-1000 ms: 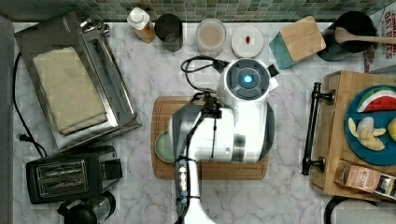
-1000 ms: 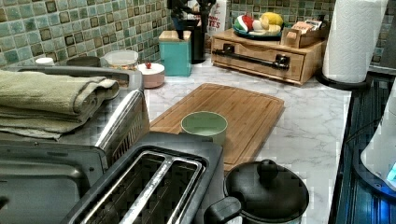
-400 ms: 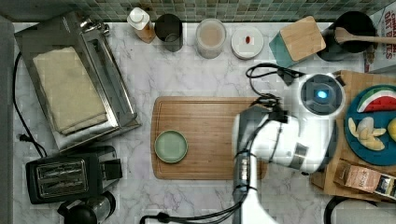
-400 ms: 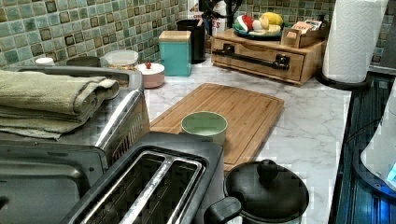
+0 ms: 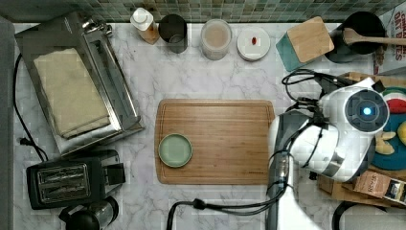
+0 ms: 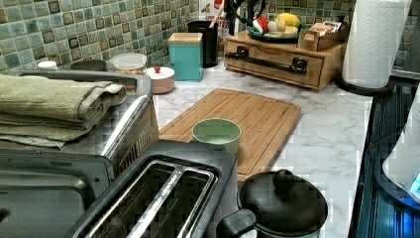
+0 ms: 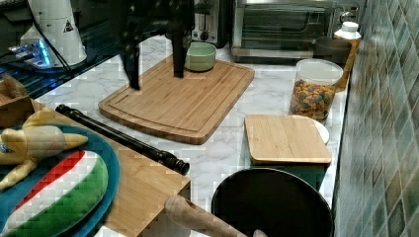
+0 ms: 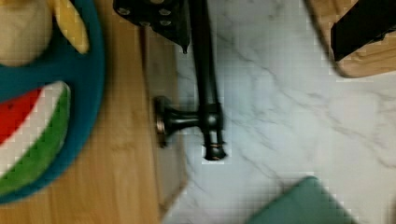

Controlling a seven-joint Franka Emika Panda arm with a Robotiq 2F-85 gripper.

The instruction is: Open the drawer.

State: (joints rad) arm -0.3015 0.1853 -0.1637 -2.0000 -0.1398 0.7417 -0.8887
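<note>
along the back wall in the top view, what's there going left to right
White-capped bottle → dark cup → clear lidded jar → small white lidded dish → teal block with wood top → black utensil holder.

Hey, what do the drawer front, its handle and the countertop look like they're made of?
The drawer looks like light wood, maybe bamboo: pale tan with faint grain and a matte face. Its handle appears to be black metal: a dark round bar with a dull sheen on turned mounts. The countertop looks like marble or a marble-look surface: white, grey-veined, smooth.
</note>
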